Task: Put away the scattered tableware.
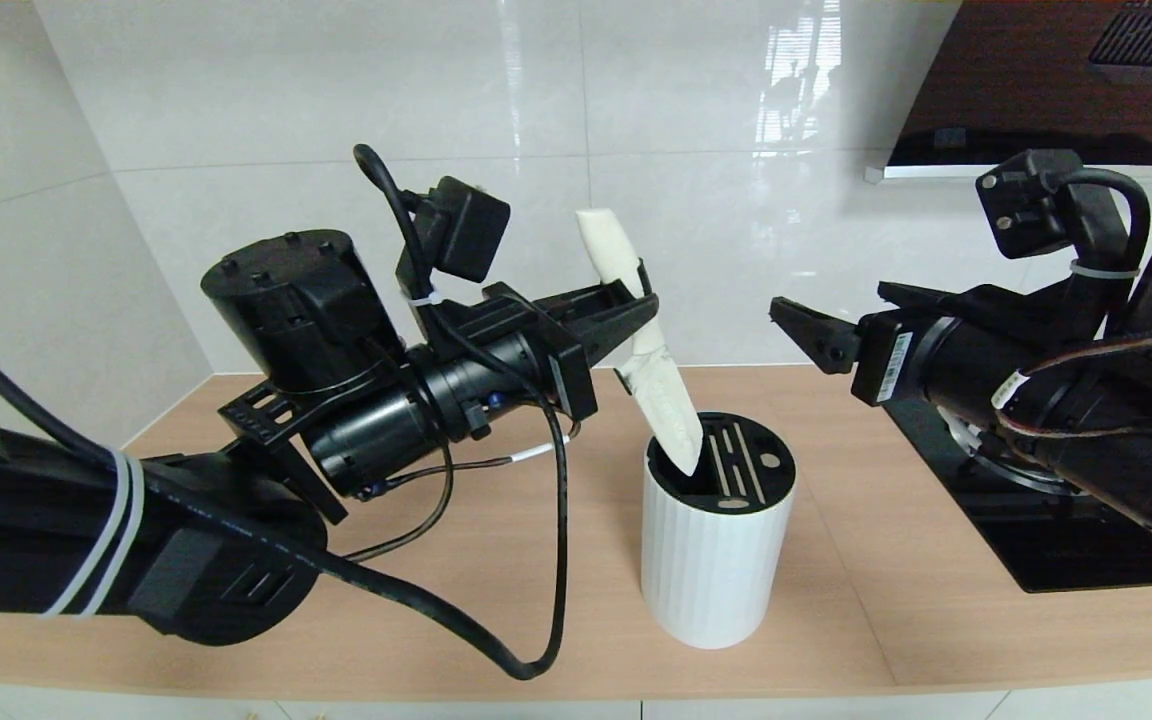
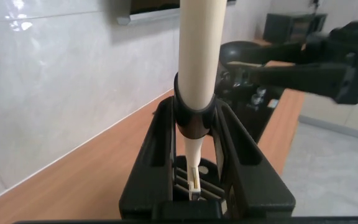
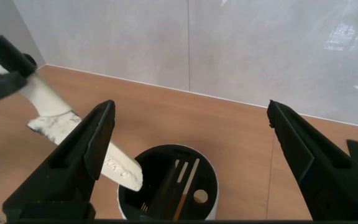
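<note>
Gripping a white knife [image 1: 669, 405] by its handle, the left gripper [image 1: 641, 315] in the head view has its fingers closed on it, blade slanting down below the fingers. The tip meets the black slotted top of a white ribbed holder [image 1: 714, 560] standing on the wooden counter [image 1: 496, 570] just under the gripper. The right gripper [image 1: 816, 325] hangs to the right of the holder and a little above it, well apart from the knife

From the left wrist, the left gripper [image 2: 194, 118] clamps the pale handle [image 2: 197, 53], and the holder's slotted top [image 2: 185, 177] lies straight beneath the fingers

From the right wrist, the right gripper [image 3: 190, 118] is spread wide with nothing in it; the holder [image 3: 191, 186] sits below the gap between its fingers. The knife [image 3: 120, 171] reaches the top's near rim; whether the tip sits in a slot I cannot tell
</note>
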You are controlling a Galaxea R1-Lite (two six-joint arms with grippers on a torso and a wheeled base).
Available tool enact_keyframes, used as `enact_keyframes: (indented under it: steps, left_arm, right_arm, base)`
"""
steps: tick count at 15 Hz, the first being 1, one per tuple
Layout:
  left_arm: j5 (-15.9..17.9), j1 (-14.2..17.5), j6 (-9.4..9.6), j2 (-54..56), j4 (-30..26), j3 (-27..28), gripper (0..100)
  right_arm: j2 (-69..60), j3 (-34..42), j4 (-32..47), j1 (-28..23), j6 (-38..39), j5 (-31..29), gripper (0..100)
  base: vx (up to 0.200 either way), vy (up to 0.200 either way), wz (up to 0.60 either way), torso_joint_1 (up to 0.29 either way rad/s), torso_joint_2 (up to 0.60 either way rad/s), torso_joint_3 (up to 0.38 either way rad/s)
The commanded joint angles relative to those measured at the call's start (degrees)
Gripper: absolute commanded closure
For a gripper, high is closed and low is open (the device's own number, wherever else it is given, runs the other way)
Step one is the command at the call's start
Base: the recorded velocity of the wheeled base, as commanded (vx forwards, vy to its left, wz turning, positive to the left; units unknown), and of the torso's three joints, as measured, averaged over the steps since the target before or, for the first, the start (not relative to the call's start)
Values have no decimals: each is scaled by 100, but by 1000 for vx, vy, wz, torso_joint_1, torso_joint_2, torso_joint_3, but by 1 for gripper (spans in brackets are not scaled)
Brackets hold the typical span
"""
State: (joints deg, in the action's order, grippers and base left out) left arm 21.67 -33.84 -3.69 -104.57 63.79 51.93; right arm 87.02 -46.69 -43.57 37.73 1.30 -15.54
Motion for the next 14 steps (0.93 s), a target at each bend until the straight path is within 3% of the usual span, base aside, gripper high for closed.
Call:
enact_keyframes:
  steps: [1, 14]
  left_arm:
    - [-5, -26, 27, -63, 2, 10, 100]
    - [-14, -184, 158, -345, -315, 63, 100]
  right_arm:
    - [52, 2, -2, 6, 1, -1, 0]
    - [158, 11, -2, 6, 1, -1, 0]
  base:
    - [0, 0, 0, 0, 0, 0]
    - [0, 0, 0, 0, 0, 0]
